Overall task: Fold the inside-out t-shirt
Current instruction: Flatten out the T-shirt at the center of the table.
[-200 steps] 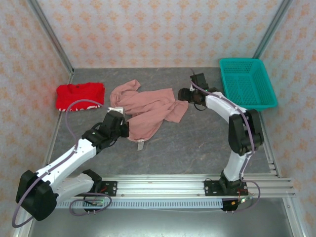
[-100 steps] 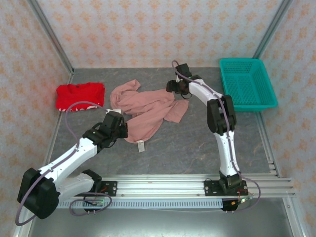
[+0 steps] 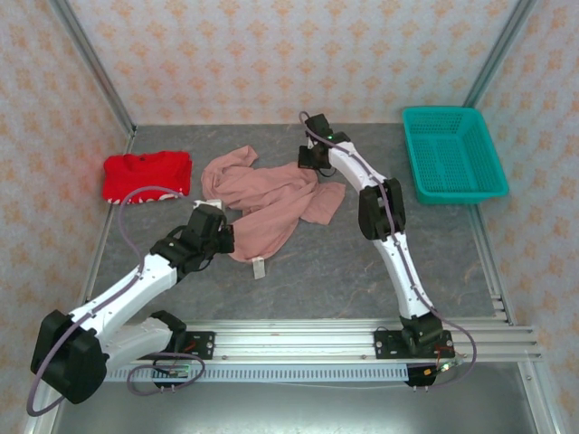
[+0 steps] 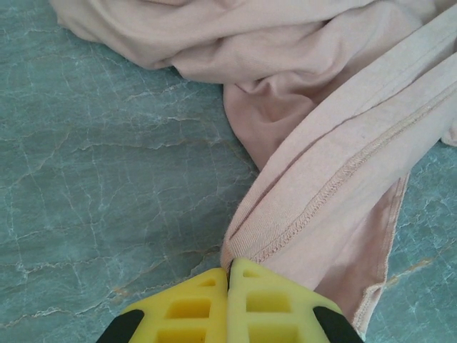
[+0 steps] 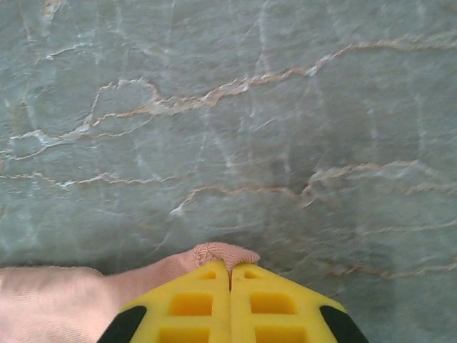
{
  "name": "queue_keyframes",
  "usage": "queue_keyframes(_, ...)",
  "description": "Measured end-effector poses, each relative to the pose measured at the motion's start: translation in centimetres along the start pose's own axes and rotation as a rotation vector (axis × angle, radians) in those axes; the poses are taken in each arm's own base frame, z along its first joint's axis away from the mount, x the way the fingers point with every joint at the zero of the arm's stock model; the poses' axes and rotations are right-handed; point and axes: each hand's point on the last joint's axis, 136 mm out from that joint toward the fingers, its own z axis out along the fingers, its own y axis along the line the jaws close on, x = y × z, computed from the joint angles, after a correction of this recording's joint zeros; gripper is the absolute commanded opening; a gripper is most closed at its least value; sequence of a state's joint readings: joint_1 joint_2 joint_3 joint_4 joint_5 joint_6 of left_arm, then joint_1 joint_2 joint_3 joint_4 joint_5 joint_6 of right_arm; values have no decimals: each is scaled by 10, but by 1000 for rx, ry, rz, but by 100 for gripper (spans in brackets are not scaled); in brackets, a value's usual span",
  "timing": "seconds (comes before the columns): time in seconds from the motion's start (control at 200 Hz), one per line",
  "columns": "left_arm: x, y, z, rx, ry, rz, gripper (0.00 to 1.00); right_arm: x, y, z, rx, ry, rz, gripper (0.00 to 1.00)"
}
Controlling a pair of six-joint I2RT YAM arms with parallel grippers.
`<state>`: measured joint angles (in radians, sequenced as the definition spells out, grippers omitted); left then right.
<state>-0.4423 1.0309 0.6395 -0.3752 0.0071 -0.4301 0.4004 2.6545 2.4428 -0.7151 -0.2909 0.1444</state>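
Left jaws shut on the t-shirt [image 4: 321, 143], its stitched hem caught btwn the yellow fingers [image 4: 193, 307], which press together. Right jaws shut too, pinching a small pink tip of cloth at their front. T-shirt lies crumpled on the surface [image 3: 344, 262], toward far edge, left of centre; left jaws at its near-left side, right jaws at its far-right side. Red garment [image 3: 147, 174] near far-left corner, teal basket [image 3: 452, 154] at far-right corner.

Table [image 3: 353, 271] bare up front; t-shirt [image 3: 271, 199], red garment [image 3: 147, 174], basket [image 3: 452, 154] crowd the back.
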Motion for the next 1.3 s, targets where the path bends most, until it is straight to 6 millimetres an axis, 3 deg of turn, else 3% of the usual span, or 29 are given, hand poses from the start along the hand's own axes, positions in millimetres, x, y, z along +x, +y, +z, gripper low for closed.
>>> queue_keyframes(0.19, -22, 5, -11, -43, -76, -24, 0, 3, 0, -14, -1, 18, -11, 0)
queue_keyframes(0.245, -36, 7, -18, -56, -119, -43, 0, 6, -4, -32, -5, 17, 0, 0)
queue_keyframes(0.315, -57, 11, -32, -71, -188, -72, 0, 2, -11, -72, -26, -20, 43, 0)
queue_keyframes(0.385, -83, 15, -53, -77, -275, -109, 0, -13, -19, -134, -65, -126, 115, 0)
queue_keyframes(0.455, -112, 18, -79, -77, -375, -149, 0, -39, -24, -218, -122, -313, 179, 0)
queue_keyframes(0.53, -146, 17, -112, -64, -486, -185, 0, -67, -21, -329, -179, -576, 207, 0)
queue_keyframes(0.586, -176, 11, -142, -40, -574, -202, 0, -76, -8, -402, -226, -739, 195, 0)
queue_keyframes(0.626, -197, 5, -166, -23, -634, -204, 0, -75, 4, -454, -263, -848, 176, 0)
queue_keyframes(0.696, -228, -3, -208, 8, -732, -201, 0, -60, 20, -525, -314, -982, 149, 0)
queue_keyframes(0.761, -252, -8, -249, 28, -821, -189, 0, -42, 28, -572, -339, -1062, 128, 0)
queue_keyframes(0.831, -268, -9, -289, 37, -896, -170, 0, -22, 30, -607, -348, -1120, 113, 0)
queue_keyframes(0.876, -275, -9, -309, 30, -929, -156, 0, -11, 30, -622, -351, -1138, 106, 0)
queue_keyframes(0.951, -281, -8, -325, 16, -949, -130, 0, 4, 27, -634, -351, -1153, 105, 0)
queue_keyframes(1.021, -283, -10, -322, -1, -934, -106, 0, 10, 20, -633, -325, -1151, 119, 0)
queue_keyframes(1.091, -289, -13, -299, -35, -884, -77, 0, 4, 15, -623, -279, -1147, 130, 0)
queue_keyframes(1.151, -297, -15, -266, -77, -821, -53, 0, -8, 8, -603, -212, -1128, 143, 0)
queue_keyframes(1.296, -330, -10, -187, -165, -694, -24, 0, -66, -15, -544, -40, -1084, 181, 0)
